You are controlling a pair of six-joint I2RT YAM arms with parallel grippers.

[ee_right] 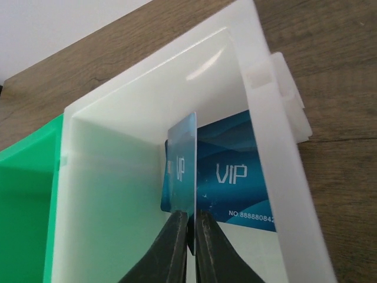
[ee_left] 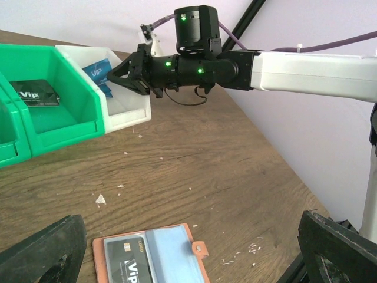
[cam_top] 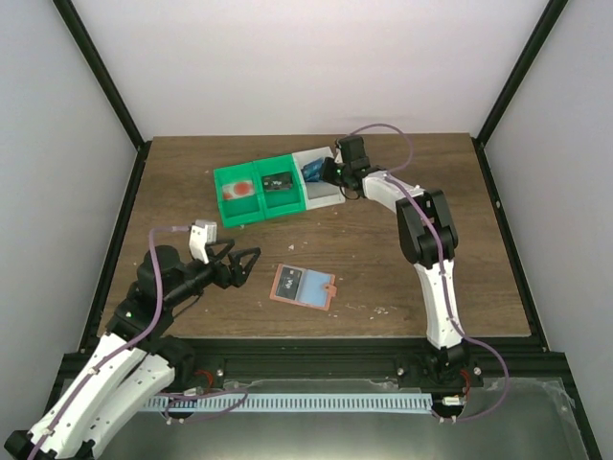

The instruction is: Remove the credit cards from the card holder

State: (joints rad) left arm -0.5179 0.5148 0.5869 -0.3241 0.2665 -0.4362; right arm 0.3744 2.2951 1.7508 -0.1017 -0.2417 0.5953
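- right gripper (ee_right: pixel 189 227): 2 black tapered fingers (ee_right: pixel 168 253) nearly together, pinching the lower edge of a blue card (ee_right: pixel 179 171); card stands on edge, upright, inside the white bin (ee_right: pixel 265 118)
- the gripper reaches into the white bin from above its open side, at the far middle of the table (ee_left: pixel 194 165)
- second blue card (ee_right: pixel 235 177): glossy, white "VIP" print and a number line, lies on the bin's floor, just beside the held card
- left gripper (cam_top: pixel 251 267): jaws spread wide, holding nothing, touching nothing, hovering well above the near left of the table; its fingers (ee_left: pixel 41 247) are matte black and blocky
- card holder (cam_top: pixel 304 286): lies open and flat near the table's middle, between both arms, well apart from the bins; salmon-pink soft cover, pale blue inner face, small side tab with a stud
- dark card (ee_left: pixel 126 265): sits in the holder's left pocket, pale "Vip" lettering, flat
- second dark card (ee_left: pixel 36 94): lies flat in the green bin (ee_left: pixel 76 112), same lettering
- green bin: stiff shiny plastic, sloped walls, touching the white bin's left side
- white bin: smooth translucent plastic, rounded rim
- table: dark wood grain, with small white flecks
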